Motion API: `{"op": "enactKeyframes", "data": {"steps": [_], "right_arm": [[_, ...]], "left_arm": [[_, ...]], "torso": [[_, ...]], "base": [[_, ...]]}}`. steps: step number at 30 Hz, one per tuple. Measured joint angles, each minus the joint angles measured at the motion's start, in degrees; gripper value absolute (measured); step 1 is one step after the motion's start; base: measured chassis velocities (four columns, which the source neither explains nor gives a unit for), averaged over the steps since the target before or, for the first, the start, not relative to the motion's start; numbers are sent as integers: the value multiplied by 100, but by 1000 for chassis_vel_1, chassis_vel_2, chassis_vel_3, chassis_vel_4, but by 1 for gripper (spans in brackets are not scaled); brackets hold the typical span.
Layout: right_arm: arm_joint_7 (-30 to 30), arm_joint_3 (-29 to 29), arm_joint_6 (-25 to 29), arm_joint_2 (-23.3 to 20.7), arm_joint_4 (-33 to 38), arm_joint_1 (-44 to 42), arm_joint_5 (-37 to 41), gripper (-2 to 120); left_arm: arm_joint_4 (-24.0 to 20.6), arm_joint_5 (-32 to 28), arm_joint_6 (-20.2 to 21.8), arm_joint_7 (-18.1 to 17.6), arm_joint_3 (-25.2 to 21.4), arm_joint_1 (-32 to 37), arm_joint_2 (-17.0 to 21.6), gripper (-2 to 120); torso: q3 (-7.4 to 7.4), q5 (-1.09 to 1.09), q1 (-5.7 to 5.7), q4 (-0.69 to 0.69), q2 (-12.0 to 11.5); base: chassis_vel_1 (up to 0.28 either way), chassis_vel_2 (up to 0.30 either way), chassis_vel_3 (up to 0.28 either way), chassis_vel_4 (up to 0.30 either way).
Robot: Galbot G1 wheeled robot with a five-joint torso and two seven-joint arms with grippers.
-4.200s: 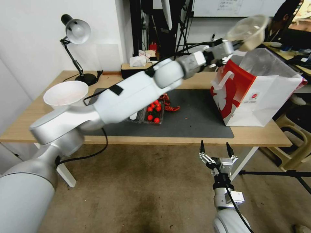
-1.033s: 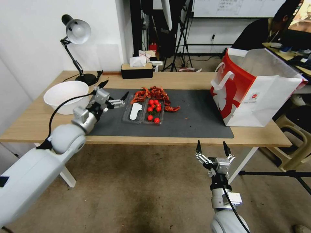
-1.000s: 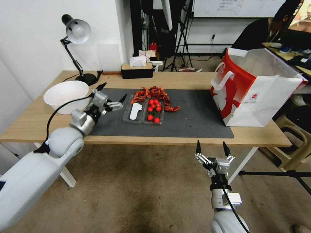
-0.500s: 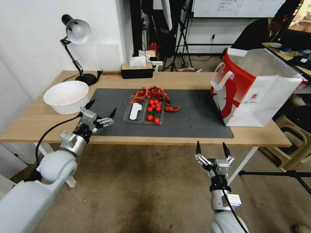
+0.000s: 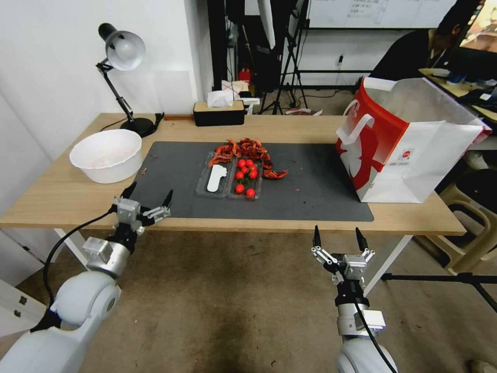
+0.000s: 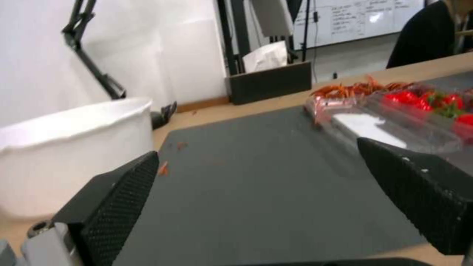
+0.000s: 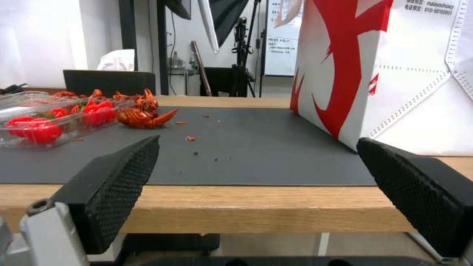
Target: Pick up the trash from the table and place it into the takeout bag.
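Observation:
The takeout bag [image 5: 409, 150] [image 7: 394, 74] stands open-topped at the right end of the table [image 5: 310, 129], partly on the dark mat [image 5: 310, 191]. Of the trash, a heap of red shell scraps [image 5: 247, 149] [image 7: 140, 112] lies on the mat's far middle. My left gripper [image 5: 150, 191] [image 6: 258, 155] hangs open and empty at the table's front left edge, low over the mat's near corner. My right gripper [image 5: 337, 233] [image 7: 258, 144] is open and empty below the front edge, facing the bag's near corner.
A clear tray of cherry tomatoes [image 5: 230, 178] [image 6: 394, 118] sits mid-mat. A large white bowl [image 5: 106, 154] [image 6: 64, 155] stands at the left, with a desk lamp [image 5: 121, 52] and a tissue box [image 5: 218, 111] along the back. Stands and a seated person are beyond the table.
My left arm, which held a beige bowl over the bag 4.2 s ago, is empty now. It has drawn back over the mat to the table's front left edge. The right arm stayed put.

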Motion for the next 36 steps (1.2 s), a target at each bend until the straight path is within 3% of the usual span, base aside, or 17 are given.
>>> {"op": "enactKeyframes", "data": {"steps": [18,36], "right_arm": [[10,-19,0,-16,-94,45,15,100],[17,-30,0,17,-216,116,33,100]], "left_arm": [[-74,266,-460,98,-705,1316,-911,100],[190,405,-962,230,-797,1591,-1073,100]], "torso": [[0,0,0,0,0],[0,0,1,0,0]], "base": [[0,0,0,0],[0,0,0,0]]}}
